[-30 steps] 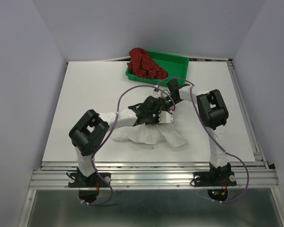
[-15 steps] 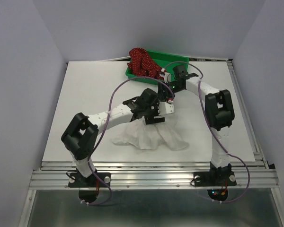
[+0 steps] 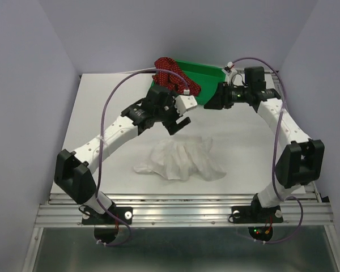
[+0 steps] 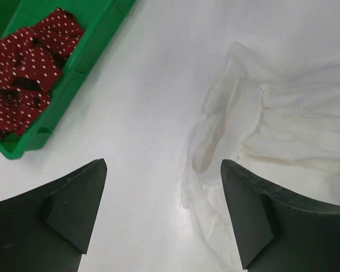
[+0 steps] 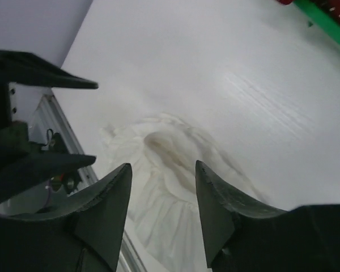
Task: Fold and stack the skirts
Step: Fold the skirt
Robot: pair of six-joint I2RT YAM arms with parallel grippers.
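The white skirt (image 3: 181, 161) lies crumpled and unfolded on the counter (image 3: 102, 124), near the middle of the near edge. The dark red dotted skirt (image 3: 171, 76) is bunched in the left end of the green tray (image 3: 207, 71), which sits at the far edge of the counter; part of the cloth hangs over the tray rim.

The left fingers (image 4: 73, 209) are spread wide and released, with nothing between them. They hover above bare counter between the tray and the white skirt.

The right fingers (image 5: 224, 209) are parted and released, also with nothing between them. They hang just beside the tray's right end, clear of the white skirt.
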